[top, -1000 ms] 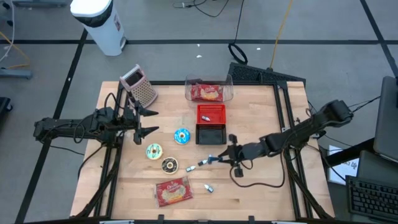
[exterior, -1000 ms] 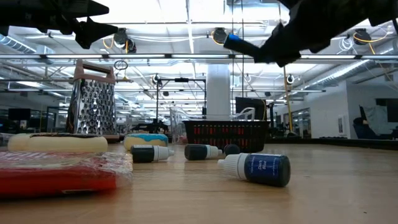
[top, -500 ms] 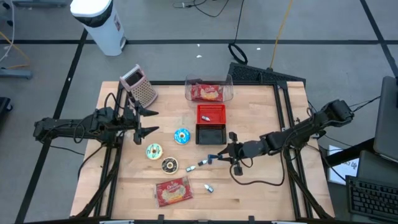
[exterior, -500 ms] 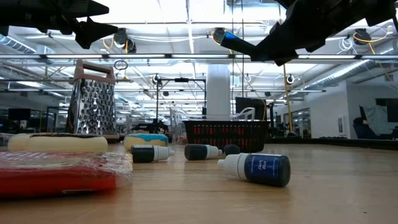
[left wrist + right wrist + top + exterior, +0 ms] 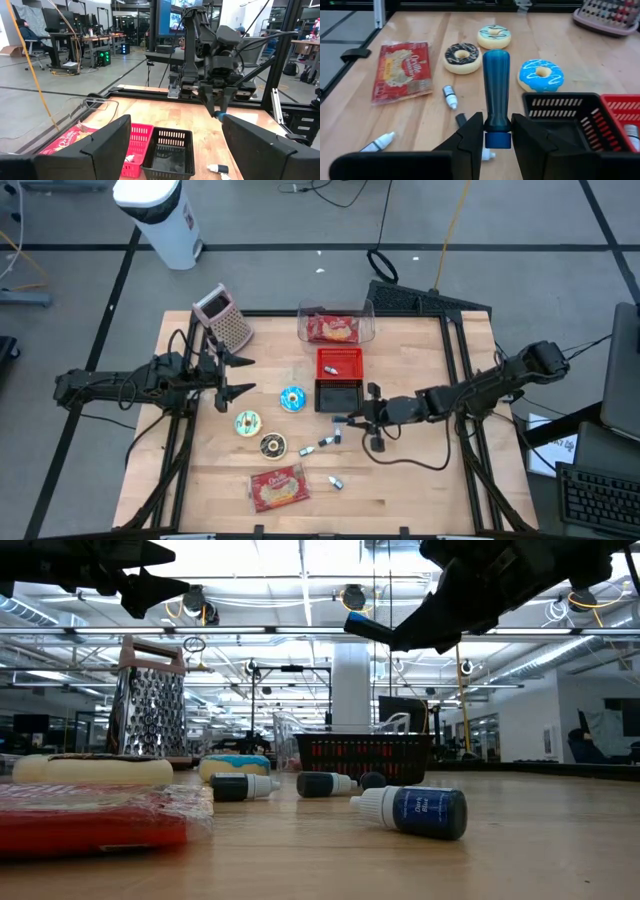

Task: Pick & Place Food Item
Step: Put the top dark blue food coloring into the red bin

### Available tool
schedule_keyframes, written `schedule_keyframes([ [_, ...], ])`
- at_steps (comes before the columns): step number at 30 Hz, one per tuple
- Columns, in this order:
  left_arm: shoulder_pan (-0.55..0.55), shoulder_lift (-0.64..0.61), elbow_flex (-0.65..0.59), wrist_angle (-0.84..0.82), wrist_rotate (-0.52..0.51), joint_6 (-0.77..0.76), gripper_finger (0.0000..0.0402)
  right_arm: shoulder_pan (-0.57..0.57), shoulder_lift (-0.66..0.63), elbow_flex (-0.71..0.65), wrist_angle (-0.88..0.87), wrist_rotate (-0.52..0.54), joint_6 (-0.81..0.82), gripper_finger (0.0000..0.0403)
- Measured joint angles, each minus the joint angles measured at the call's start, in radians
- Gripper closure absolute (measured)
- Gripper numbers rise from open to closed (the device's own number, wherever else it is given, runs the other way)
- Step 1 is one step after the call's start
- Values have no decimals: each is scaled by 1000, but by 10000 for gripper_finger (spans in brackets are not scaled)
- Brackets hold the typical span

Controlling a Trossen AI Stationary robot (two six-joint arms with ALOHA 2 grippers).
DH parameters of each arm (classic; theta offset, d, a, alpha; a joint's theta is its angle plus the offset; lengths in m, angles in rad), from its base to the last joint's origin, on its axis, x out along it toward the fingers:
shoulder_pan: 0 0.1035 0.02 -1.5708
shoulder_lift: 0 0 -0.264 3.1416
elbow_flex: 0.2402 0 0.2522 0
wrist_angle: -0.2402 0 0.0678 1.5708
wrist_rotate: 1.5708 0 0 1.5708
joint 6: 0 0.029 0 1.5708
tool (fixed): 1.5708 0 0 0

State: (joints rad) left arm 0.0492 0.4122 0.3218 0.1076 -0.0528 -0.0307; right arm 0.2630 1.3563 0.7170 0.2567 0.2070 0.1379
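A blue bottle (image 5: 496,90) is clamped by its base between the fingers of the right gripper (image 5: 497,131), its rounded end pointing away from the wrist. In the high view the right gripper (image 5: 345,421) hangs just beside the near corner of the black basket (image 5: 337,395), and the bottle (image 5: 372,628) is clear of the table in the low view.

Just beyond the held bottle lies the blue-iced donut (image 5: 539,74); farther off are the chocolate donut (image 5: 462,56) and the pale donut with dark stripes (image 5: 494,36). To the side of those lies a red packet of food (image 5: 402,69). Below and beside the gripper, small dropper bottles (image 5: 326,442) lie on the wooden table (image 5: 420,490). On the far side of the black basket stands a red basket (image 5: 339,363), touching it, and past that a clear tub holding another red packet (image 5: 334,328).

The left gripper (image 5: 238,375) hovers well apart from all this, near the table's left edge, its fingers spread wide and holding nothing. A metal grater (image 5: 226,318) lies just beyond it.
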Motion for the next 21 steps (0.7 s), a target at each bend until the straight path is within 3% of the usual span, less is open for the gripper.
schedule_keyframes([
  [21, 0, 0, 0, 0, 0, 0, 91, -150, 0, 0, 0, 0, 15, 321],
])
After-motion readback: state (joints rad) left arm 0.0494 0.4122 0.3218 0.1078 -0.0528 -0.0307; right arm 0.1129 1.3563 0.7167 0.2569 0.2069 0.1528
